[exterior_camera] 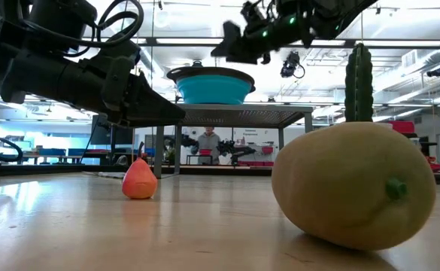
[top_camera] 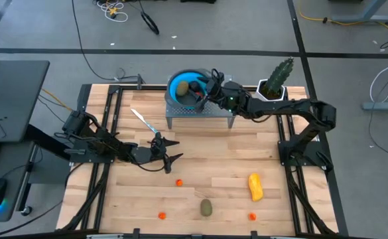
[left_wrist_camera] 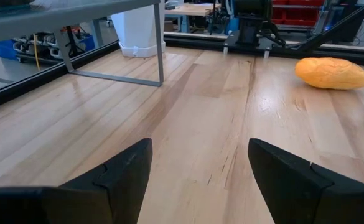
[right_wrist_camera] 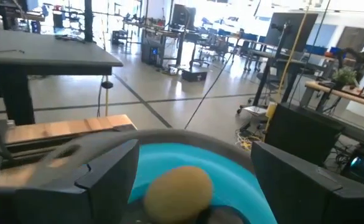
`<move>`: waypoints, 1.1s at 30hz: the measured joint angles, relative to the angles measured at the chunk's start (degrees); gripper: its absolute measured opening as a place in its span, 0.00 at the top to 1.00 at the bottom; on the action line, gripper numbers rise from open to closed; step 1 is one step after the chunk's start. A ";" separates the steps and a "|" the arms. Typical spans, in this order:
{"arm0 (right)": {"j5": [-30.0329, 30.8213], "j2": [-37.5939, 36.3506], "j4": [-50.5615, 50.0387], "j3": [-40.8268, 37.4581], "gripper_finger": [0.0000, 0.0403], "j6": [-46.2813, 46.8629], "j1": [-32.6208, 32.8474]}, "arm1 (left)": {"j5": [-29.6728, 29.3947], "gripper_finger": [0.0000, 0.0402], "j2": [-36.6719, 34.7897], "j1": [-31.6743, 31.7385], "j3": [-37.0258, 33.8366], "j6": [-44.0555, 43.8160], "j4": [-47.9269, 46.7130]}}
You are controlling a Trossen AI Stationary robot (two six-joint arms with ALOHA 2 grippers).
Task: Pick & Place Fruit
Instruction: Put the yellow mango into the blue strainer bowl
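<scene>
My left gripper (top_camera: 174,151) (left_wrist_camera: 200,163) is open, low over the bare wood left of the table's middle, and touches nothing. My right gripper (top_camera: 201,90) (right_wrist_camera: 195,155) is open above the blue bowl (top_camera: 178,87), its fingers on either side of an olive-brown oval (right_wrist_camera: 178,186) that lies in the bowl with a dark piece (right_wrist_camera: 226,215) beside it. On the table lie the yellow-orange oblong (top_camera: 255,186) (left_wrist_camera: 330,73), a second olive-brown oval (top_camera: 207,208) (exterior_camera: 353,185) and three orange-red balls (top_camera: 179,182) (top_camera: 162,215) (top_camera: 252,216).
The bowl stands on a grey metal stand (top_camera: 200,114) at the table's far side. A green cactus in a white pot (top_camera: 276,80) is to the right of it. A white-and-blue stick tool (top_camera: 142,121) lies left of the stand. Bare wood spreads across the table's middle.
</scene>
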 joint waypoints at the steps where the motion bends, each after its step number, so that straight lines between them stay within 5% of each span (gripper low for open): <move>1: 0.18 -0.93 -0.55 0.00 0.20 -0.21 0.62 | 0.01 0.32 0.00 0.00 0.00 -0.05 -0.29; 7: -3.40 -7.18 -11.49 0.11 0.20 0.99 5.90 | 0.04 0.32 0.00 0.02 0.00 -0.54 -0.76; 18: -22.98 -10.65 -41.06 0.09 0.21 12.09 16.89 | 0.13 0.32 0.00 0.00 0.00 -1.53 -0.04; 24: -22.74 -10.65 -54.09 0.04 0.23 17.65 24.40 | 0.11 0.32 0.00 0.01 0.00 -1.62 1.71; 33: -24.03 -10.65 -75.97 0.02 0.24 48.55 31.15 | 2.08 0.32 0.00 0.00 0.00 -4.13 2.45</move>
